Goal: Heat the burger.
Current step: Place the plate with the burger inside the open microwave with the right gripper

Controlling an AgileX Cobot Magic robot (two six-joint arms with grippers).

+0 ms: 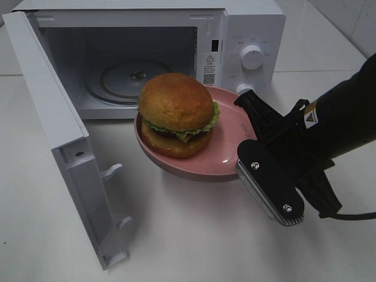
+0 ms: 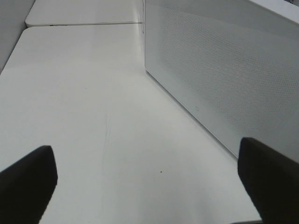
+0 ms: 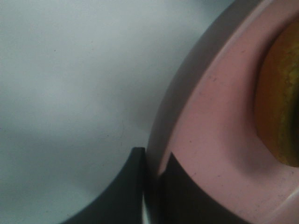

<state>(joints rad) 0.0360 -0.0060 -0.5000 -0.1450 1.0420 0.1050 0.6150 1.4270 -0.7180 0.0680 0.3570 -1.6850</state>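
The burger (image 1: pixel 176 114), with a golden-brown bun, lettuce frill and dark patty, sits on a pink round plate (image 1: pixel 226 154). My right gripper (image 1: pixel 245 144) is shut on the plate's right rim and holds it tilted a little above the table, just in front of the open microwave (image 1: pixel 249 35). The right wrist view shows its fingers (image 3: pixel 135 186) clamping the pink rim (image 3: pixel 205 140), with the bun's edge (image 3: pixel 280 102) beside it. My left gripper (image 2: pixel 147 182) is open and empty, low over the table beside the microwave's perforated side (image 2: pixel 224 70). It is out of the high view.
The microwave door (image 1: pixel 59 135) swings wide open to the left, reaching toward the table's front. A glass turntable (image 1: pixel 126 76) lies inside the cavity. Control knobs (image 1: pixel 252 57) are on the right panel. White table (image 1: pixel 194 235) lies in front.
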